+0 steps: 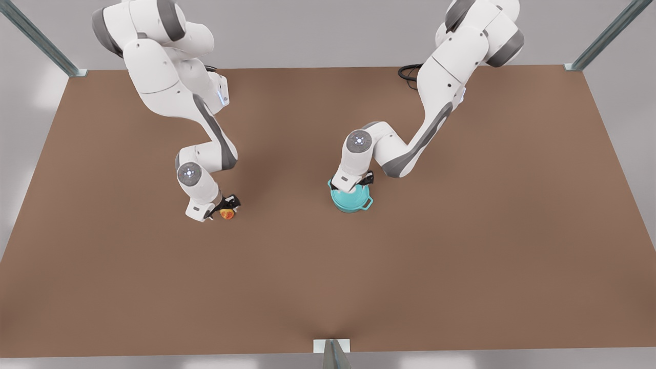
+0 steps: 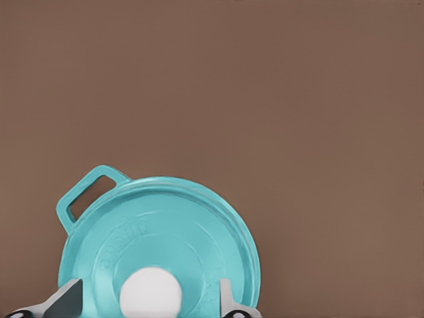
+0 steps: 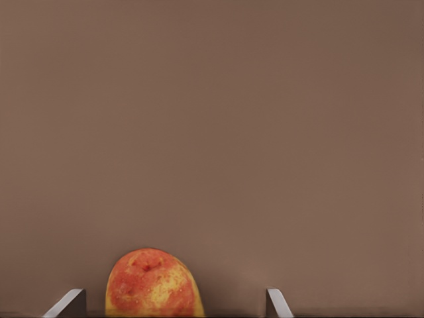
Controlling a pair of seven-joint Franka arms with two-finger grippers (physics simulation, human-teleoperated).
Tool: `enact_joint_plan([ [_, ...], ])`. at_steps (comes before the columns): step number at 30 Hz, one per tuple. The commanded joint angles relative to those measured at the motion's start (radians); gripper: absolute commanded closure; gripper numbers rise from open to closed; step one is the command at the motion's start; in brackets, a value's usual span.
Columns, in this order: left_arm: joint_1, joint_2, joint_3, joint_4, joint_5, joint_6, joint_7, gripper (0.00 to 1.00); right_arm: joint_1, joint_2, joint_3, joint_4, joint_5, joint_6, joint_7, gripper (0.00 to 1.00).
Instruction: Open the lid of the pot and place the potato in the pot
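1. I see the left end effector (image 1: pixel 355 185) a little right of the middle of the front view, low over the pot lid (image 1: pixel 344 195).
2. In the left wrist view its fingers (image 2: pixel 66 299) stand spread on either side of the lid's white knob (image 2: pixel 150 293), with gaps between them and the knob, so I read it as open and not gripping.
3. The pot lid (image 2: pixel 159 242) sits on the pot (image 1: pixel 351 201), covering it; one loop handle (image 2: pixel 91 192) sticks out at the rim.
4. The pot stands on the brown desk (image 1: pixel 461 246) just right of centre in the front view.
5. The right end effector (image 1: pixel 223 209) is left of centre in the front view, down at the desk by the potato (image 1: pixel 227 214).
6. In the right wrist view its fingers (image 3: pixel 68 303) are wide apart; the potato (image 3: pixel 152 283) lies between them, nearer one finger, and I cannot tell whether it touches it. I read this end effector as open.
7. The potato rests on the desk, well apart from the pot.
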Motion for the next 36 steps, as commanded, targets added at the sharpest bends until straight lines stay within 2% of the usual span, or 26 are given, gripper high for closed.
enact_joint_plan([
  [1,0.001,0.005,0.001,0.001,0.003,0.017,-0.069,0.0,-0.006,-0.001,0.0,-0.002,0.002,-0.002,-0.092,0.0],
  [8,0.001,0.016,0.001,0.001,0.021,0.018,-0.068,0.0,0.008,0.007,0.009,-0.002,0.0,-0.002,-0.056,0.0],
  [9,0.001,0.014,0.001,0.001,0.021,0.018,-0.069,0.04,0.008,0.007,0.015,-0.002,0.0,-0.002,-0.05,0.0],
  [11,0.001,0.013,0.001,0.001,0.021,0.017,-0.071,0.32,0.008,0.007,0.02,-0.002,0.0,-0.002,-0.041,0.0],
  [13,0.001,0.01,0.001,0.001,0.021,0.01,-0.071,0.43,0.008,0.009,0.021,-0.002,0.0,-0.002,-0.041,0.05],
  [15,0.001,0.002,0.001,0.002,0.021,0.003,-0.071,0.49,0.008,0.007,0.021,-0.002,0.0,-0.002,-0.041,0.15],
  [16,0.001,-0.003,0.001,0.007,0.021,-0.013,-0.069,0.49,0.008,0.007,0.021,0.0,0.0,-0.002,-0.041,0.18],
  [18,0.016,-0.018,0.001,0.028,0.021,-0.037,-0.071,0.49,0.01,0.007,0.023,0.0,0.0,-0.002,-0.041,0.23],
  [19,0.022,-0.018,0.001,0.076,0.021,-0.106,-0.068,0.49,0.01,0.007,0.023,0.0,0.0,-0.002,-0.041,0.28],
  [20,0.038,-0.015,0.001,0.1,0.021,-0.108,-0.063,0.49,0.008,0.009,0.023,0.0,0.0,-0.002,-0.041,0.36],
  [21,0.071,-0.007,0.002,0.146,0.023,-0.108,-0.06,0.49,0.008,0.007,0.024,0.0,0.0,-0.002,-0.041,0.39],
  [22,0.12,0.026,0.005,0.197,0.023,-0.109,-0.013,0.49,0.008,0.009,0.024,0.0,0.0,-0.002,-0.041,0.41],
  [23,0.156,0.072,0.056,0.245,0.023,-0.108,0.075,0.49,0.01,0.007,0.024,0.0,0.0,-0.002,-0.043,0.44],
  [25,0.16,0.209,0.128,0.382,0.018,-0.105,0.131,0.49,0.01,0.007,0.024,0.002,0.0,-0.002,-0.043,0.45],
  [27,0.16,0.278,0.157,0.473,0.016,-0.098,0.138,0.49,0.01,0.001,0.031,0.003,0.0,-0.003,-0.043,0.48],
  [33,0.153,0.316,0.159,0.473,0.02,-0.078,0.142,0.48,0.01,-0.068,0.047,0.009,0.0,-0.083,-0.044,0.48],
  [34,0.153,0.316,0.159,0.475,0.021,-0.078,0.144,0.16,0.01,-0.085,0.06,0.009,0.0,-0.089,-0.044,0.48],
  [35,0.153,0.316,0.159,0.473,0.023,-0.078,0.144,0.0,0.01,-0.105,0.073,0.012,0.0,-0.109,-0.041,0.48],
  [36,0.153,0.316,0.159,0.473,0.024,-0.08,0.142,0.0,0.01,-0.125,0.084,0.031,0.0,-0.15,-0.041,0.48],
])
